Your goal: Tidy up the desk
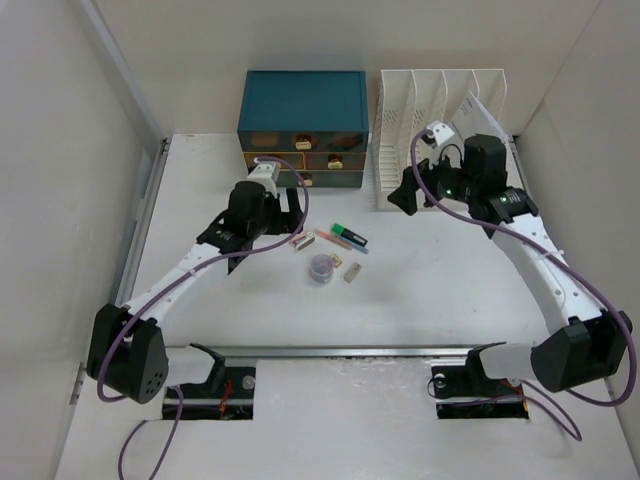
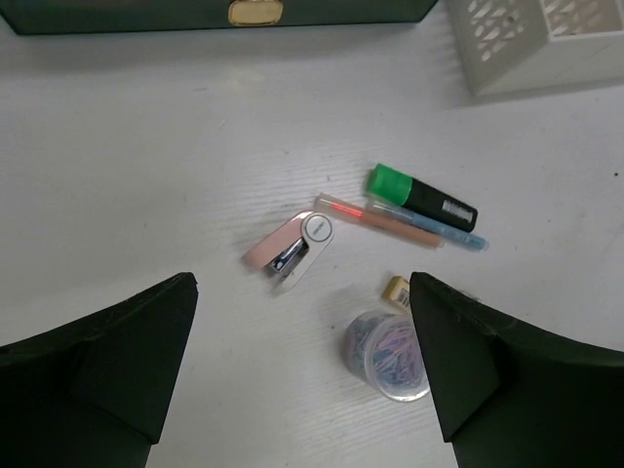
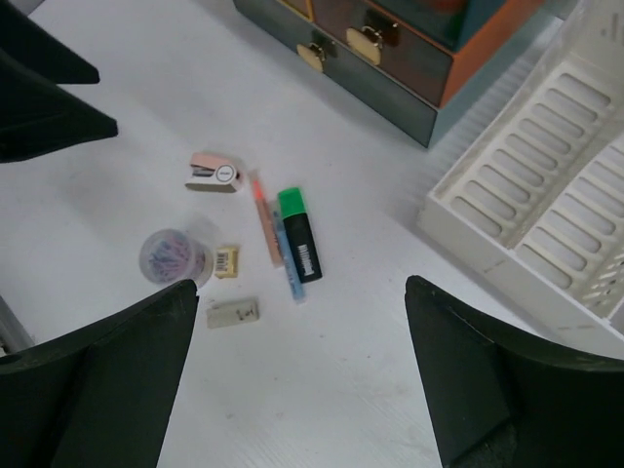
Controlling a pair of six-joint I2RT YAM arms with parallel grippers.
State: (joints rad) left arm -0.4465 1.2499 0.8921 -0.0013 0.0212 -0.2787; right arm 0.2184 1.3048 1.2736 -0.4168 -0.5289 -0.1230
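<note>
The white desk (image 1: 420, 300) holds a small cluster at its middle: a pink stapler (image 2: 290, 245), a green-capped highlighter (image 2: 421, 197), an orange pen and a blue pen (image 2: 390, 222), a clear tub of paper clips (image 2: 390, 353), a yellow eraser (image 2: 396, 289) and a grey eraser (image 3: 233, 312). My left gripper (image 2: 302, 370) is open and empty above the desk, just left of the stapler. My right gripper (image 3: 302, 375) is open and empty, raised to the right of the cluster, near the rack's front.
A teal drawer box (image 1: 304, 128) with brass-handled drawers stands at the back centre. A white slotted file rack (image 1: 440, 130) stands to its right. A metal rail (image 1: 350, 352) runs along the near edge. Walls close in the left and right sides.
</note>
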